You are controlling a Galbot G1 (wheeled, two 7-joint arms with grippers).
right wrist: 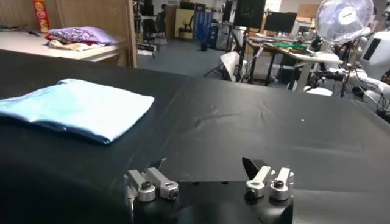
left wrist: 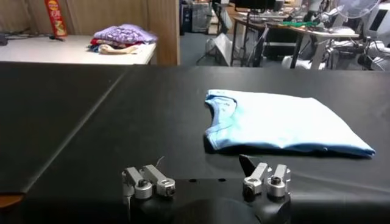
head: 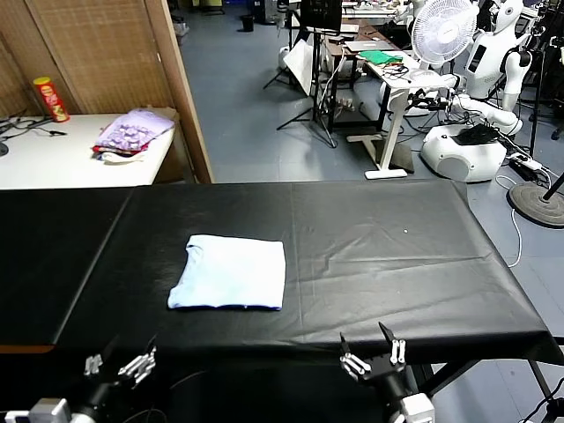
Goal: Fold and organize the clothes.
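One T-shirt (head: 229, 272), sky-blue, lying folded into a neat rectangle on the black tabletop (head: 397, 256), left of centre in the head view and a little back from the near edge. Folded flat, collar toward the left end, layers stacked square; judged finished or nearly so (no lettering showing on the upper face). Placed well within reach of both arms, probably so either could tidy an edge or carry it off.

Two grippers, both low at the near edge of the tabletop, neither touching cloth. Left gripper (head: 117, 366) parked just short of the shirt's near-left corner, fingers spread wide and holding nothing; from its own wrist view, shirt ahead and to the right, near but apart. Right gripper (head: 374, 354) off toward the right, well apart from the shirt, fingers likewise spread and bare. Drawn back this way most likely to leave the fold undisturbed.

Beyond, on one white side table (head: 70, 159): one purple pile of clothes (head: 132, 134) and one red canister (head: 50, 98) standing upright. Farther off: one white fan (head: 442, 30).
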